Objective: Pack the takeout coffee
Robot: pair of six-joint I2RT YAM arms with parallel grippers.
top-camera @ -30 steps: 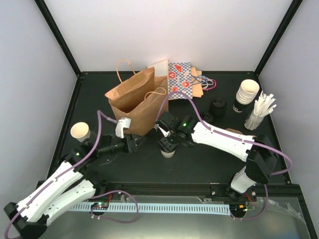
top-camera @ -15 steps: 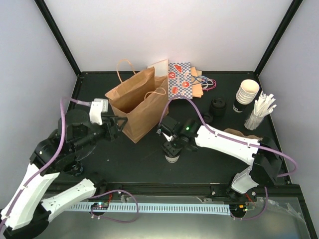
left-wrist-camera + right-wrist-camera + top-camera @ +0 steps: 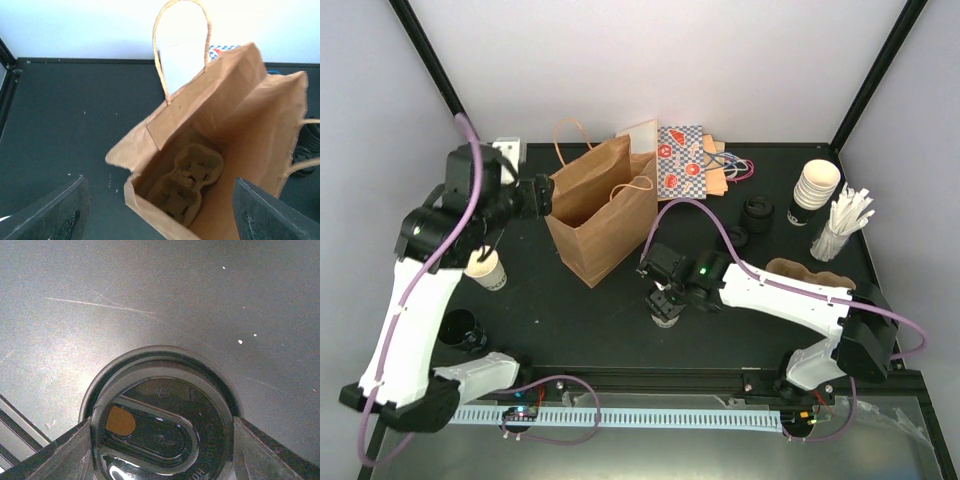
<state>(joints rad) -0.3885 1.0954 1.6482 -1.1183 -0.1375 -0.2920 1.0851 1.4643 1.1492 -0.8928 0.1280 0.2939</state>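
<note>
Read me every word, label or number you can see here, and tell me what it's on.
Black lid of the takeout coffee: raised lettering near the rim, too dim and blurred to read.
Patterned bag: printed shapes only, no readable words.
Brown paper bag and stacked cups: no text visible.
Nothing here can be quoted.

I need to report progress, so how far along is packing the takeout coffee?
Done: the paper bag stands open with a cup carrier at its bottom. In hand: the right fingers grip the lidded takeout coffee outside the bag; the left fingers hover open by the bag's mouth. Left: getting the coffee into the bag.
</note>
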